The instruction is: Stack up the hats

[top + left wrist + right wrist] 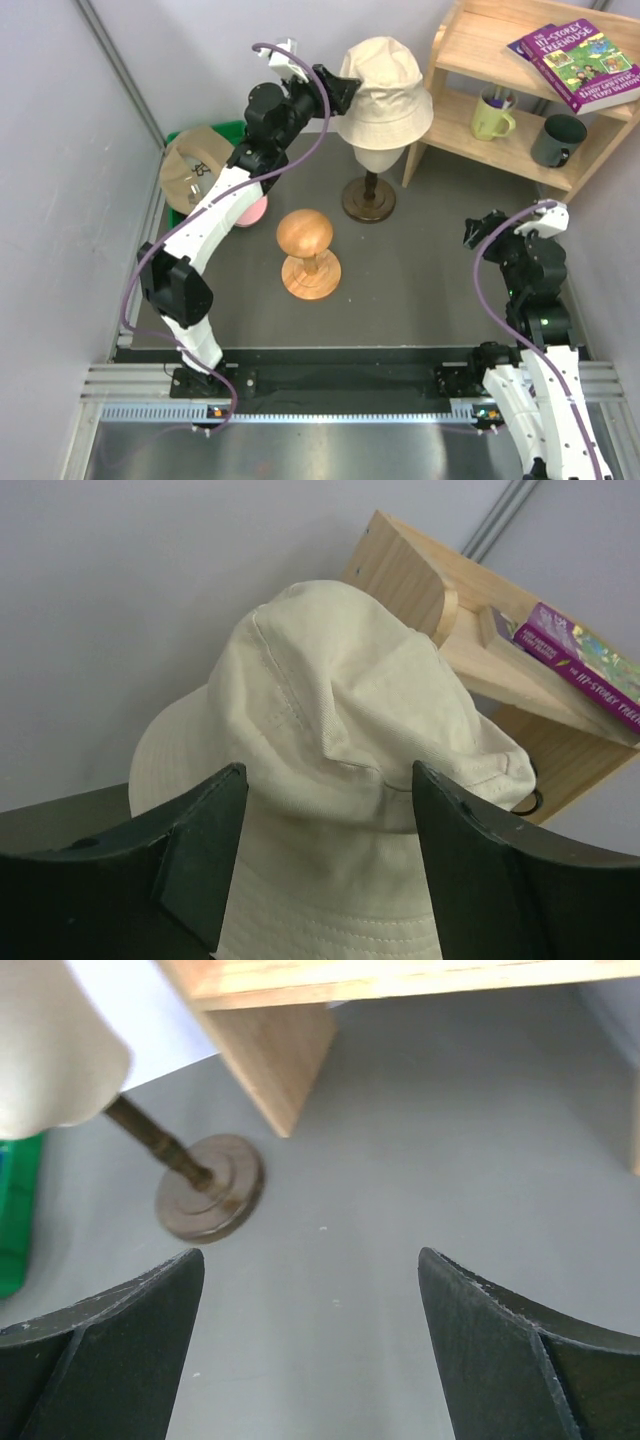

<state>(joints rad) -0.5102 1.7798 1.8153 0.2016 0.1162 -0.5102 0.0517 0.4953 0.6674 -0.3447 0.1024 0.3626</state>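
A cream bucket hat (385, 85) sits on a cream head form (375, 158) at the back of the table. It fills the left wrist view (330, 700). My left gripper (345, 92) is open at the hat's left side. In the left wrist view the gripper (328, 780) has one finger on either side of the hat's brim, with nothing gripped. A tan cap (192, 165) lies upside down at the far left. A pink cap (256, 211) peeks out from under the left arm. The white and blue caps are out of view. My right gripper (482, 232) (310, 1260) is open and empty above the table.
A round-topped wooden stand (306, 250) stands mid-table. The head form's pole ends in a dark round base (368, 198) (210, 1200). A green bin (228, 130) is behind the tan cap. A wooden shelf (470, 140) at the back right holds two mugs and a purple book (580, 62).
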